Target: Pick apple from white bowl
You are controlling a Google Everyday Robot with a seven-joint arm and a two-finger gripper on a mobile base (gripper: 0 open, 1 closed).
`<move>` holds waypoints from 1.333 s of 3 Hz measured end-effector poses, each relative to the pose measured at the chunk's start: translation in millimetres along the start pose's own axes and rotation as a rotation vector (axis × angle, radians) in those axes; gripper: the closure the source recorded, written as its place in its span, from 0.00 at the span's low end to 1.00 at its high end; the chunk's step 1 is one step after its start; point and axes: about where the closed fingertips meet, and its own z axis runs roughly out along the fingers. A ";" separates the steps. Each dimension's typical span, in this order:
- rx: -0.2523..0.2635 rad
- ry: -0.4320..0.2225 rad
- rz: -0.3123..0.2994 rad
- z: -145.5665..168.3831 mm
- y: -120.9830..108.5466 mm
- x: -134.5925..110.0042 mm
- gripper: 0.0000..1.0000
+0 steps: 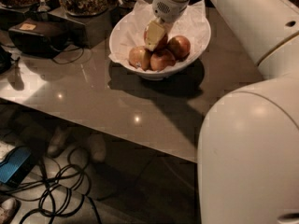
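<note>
Three of the other apples (161,59) lie at the front of the white bowl (184,65) on the desk (93,92), while the end effector (153,38) sits over the apple (164,37) behind them, though I cannot tell whether it grips it.

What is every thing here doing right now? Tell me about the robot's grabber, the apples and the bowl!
end effector: lowered into the white bowl, right against the apple.
apple: in the bowl, partly hidden behind the end effector.
other apples: four, resting together in the bowl.
white bowl: upright on the table, lined with crumpled paper.
table: holding the bowl.
</note>
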 end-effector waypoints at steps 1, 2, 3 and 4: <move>-0.026 -0.047 -0.045 -31.9 18.7 -1.0 1.00; -0.087 -0.128 -0.124 -70.7 44.6 -7.2 1.00; -0.128 -0.201 -0.200 -108.3 70.4 -18.3 1.00; -0.148 -0.271 -0.273 -145.4 95.5 -26.5 1.00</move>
